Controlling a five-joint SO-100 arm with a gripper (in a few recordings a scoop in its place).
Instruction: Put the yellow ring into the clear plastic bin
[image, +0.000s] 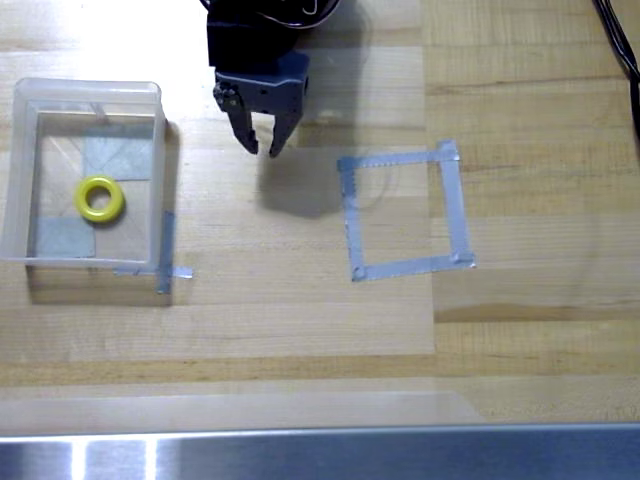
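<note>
Yellow ring (99, 198) lies flat inside the clear plastic bin (20, 170), near the table's (300, 330) left edge.

From my overhead feed, I see the doughnut-shaped ring on the translucent tub's base, over grey tape patches. Rightward, my dark gripper (261, 150) hangs near the back edge, jaws slightly parted, holding nothing. Further right, a grey tape square (404, 213) marks the wood.

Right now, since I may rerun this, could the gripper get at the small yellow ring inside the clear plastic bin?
Probably yes: the yellow ring lies flat in the open-topped clear plastic bin, uncovered, so the gripper could come from above.
</note>
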